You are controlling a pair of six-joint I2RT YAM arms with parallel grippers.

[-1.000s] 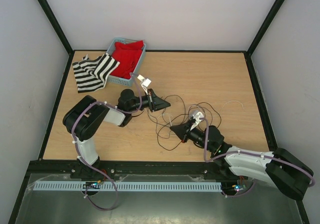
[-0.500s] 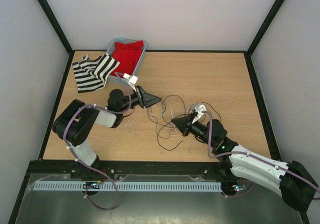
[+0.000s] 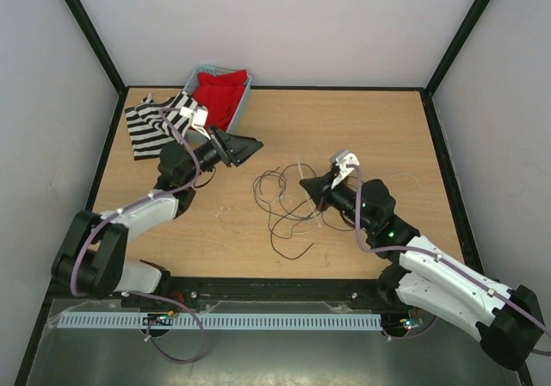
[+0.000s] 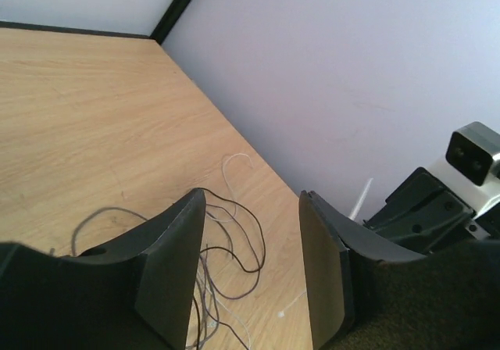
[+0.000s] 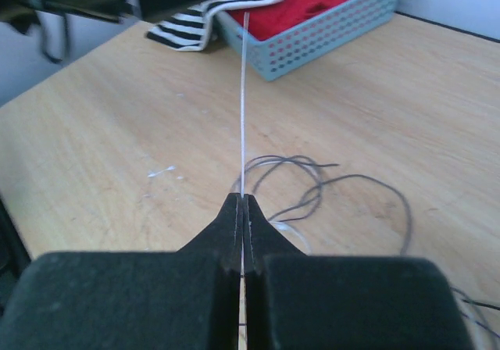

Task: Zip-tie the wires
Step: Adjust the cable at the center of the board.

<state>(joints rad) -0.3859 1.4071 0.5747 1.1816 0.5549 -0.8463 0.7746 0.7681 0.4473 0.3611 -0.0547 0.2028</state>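
Right claw (image 5: 243, 201) was clamped on the white zip tie (image 5: 244, 108), which ran straight up from its tips toward the frame top. Left claw (image 4: 251, 203) stood apart, empty. Wires (image 3: 288, 203) lay looped at table centre, between both claws.

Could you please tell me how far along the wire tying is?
Done: the right gripper has the zip tie clamped in shut jaws. In hand: the left gripper hovers with jaws open, empty. Left: the wires lie loose, no tie around them.
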